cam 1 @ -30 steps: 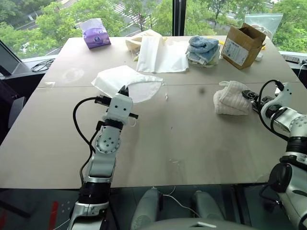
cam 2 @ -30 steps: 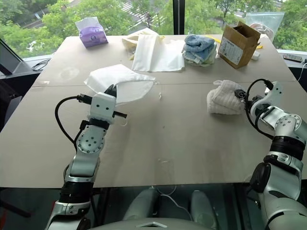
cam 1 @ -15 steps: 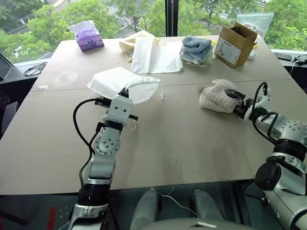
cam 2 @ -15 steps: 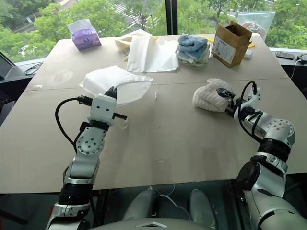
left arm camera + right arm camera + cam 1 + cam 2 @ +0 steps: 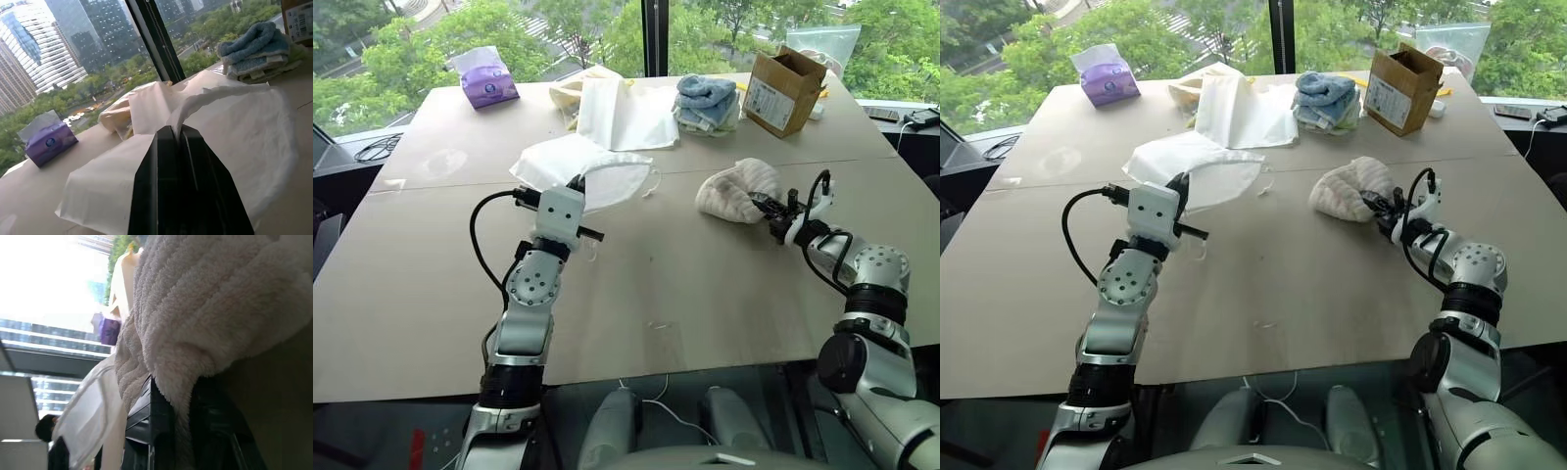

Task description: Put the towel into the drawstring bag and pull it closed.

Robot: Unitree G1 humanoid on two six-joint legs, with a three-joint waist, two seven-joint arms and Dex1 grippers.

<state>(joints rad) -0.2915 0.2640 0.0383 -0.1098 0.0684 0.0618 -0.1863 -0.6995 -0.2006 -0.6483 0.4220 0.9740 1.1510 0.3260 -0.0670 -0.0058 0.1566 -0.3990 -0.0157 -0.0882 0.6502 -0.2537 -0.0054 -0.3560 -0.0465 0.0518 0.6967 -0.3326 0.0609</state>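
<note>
Right tool clenched on towel; bag, mouth pinched by left tool, lies to its left.

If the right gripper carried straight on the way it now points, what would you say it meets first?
The right gripper is shut on the towel and points toward the drawstring bag. Beyond the towel it holds, the bag's mouth looks likely to be met first, though depth is unclear.

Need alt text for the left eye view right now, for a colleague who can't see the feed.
Across a tan table, the right gripper is shut on the cream towel while the left gripper pinches the white drawstring bag at its mouth. Folded cloths, a tissue pack and a cardboard box sit behind.
</note>
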